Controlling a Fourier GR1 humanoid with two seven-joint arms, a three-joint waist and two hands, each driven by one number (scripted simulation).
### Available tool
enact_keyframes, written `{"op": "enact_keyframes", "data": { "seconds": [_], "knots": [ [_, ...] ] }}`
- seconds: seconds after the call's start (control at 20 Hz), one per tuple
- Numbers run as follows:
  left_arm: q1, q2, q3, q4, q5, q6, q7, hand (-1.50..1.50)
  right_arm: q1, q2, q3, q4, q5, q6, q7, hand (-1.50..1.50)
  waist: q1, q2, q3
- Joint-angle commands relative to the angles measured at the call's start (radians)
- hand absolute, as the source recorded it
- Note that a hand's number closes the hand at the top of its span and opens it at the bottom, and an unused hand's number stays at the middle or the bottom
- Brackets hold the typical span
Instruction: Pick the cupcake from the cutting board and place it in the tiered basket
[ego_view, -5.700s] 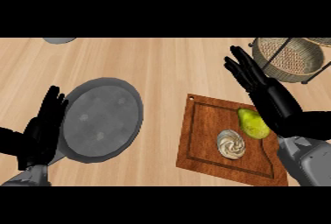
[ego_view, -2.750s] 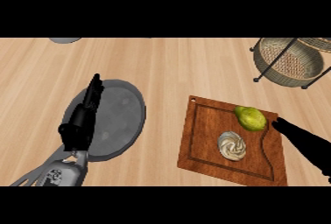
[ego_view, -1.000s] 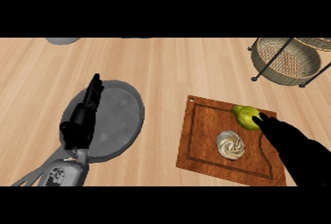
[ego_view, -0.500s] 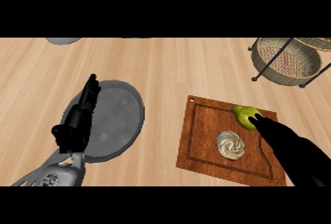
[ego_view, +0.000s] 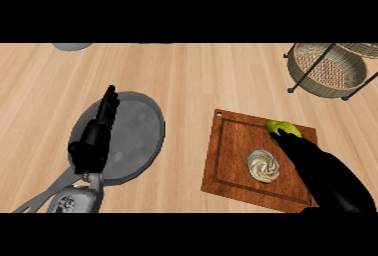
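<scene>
Near the right corner of the counter (ego_view: 192, 80), the right robot hand (ego_view: 325, 172) lies stretched across a wooden cutting board (ego_view: 232, 150), its black fingers straight, held together and closed on nothing. The fingertips overlap the near edge of a green fruit (ego_view: 284, 126) at the board's far right corner; whether they touch it cannot be told.

The cupcake (ego_view: 264, 165), with its pale swirled top, stands upright on the board just left of that hand, at about the middle of the board. It is not held, and a thin strip of wood shows between it and the hand.

At the near left, a grey forearm (ego_view: 74, 202) rises from the lower edge to the left robot hand (ego_view: 92, 142), seen edge-on. Its fingers are straight and point toward the far side, with nothing in its grasp. This hand shows over the left part of a round grey pan (ego_view: 140, 135), which lies flat on the counter left of the cutting board, with bare wood between pan and board.

Farther back, at the far right, stands the tiered basket (ego_view: 328, 70), a dark wire frame holding a woven tray. It is partly cut off by the view's edge and stands well apart from the board and the cupcake. At the far left, the rim of a grey dish (ego_view: 72, 46) shows at the top of the scene.
</scene>
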Motion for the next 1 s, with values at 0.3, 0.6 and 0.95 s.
{"op": "enact_keyframes", "data": {
  "seconds": [0.3,0.6,0.95],
  "knots": [
    [-0.063,-0.004,0.054,0.056,-0.013,-0.018,0.008,0.0,0.005,0.097,-0.022,0.114,0.111,0.025,-0.098,-1.5,-0.002,0.0,0.0],
    [-0.026,-0.063,-0.024,0.008,-0.071,0.027,0.026,0.0,0.008,0.185,0.004,0.116,0.174,0.041,-0.053,-1.5,-0.001,0.0,0.0],
    [-0.006,-0.017,0.041,0.005,-0.044,-0.038,-0.002,0.0,-0.039,0.246,-0.028,0.202,0.22,0.048,-0.116,-1.5,0.001,0.0,0.0]
  ]
}}
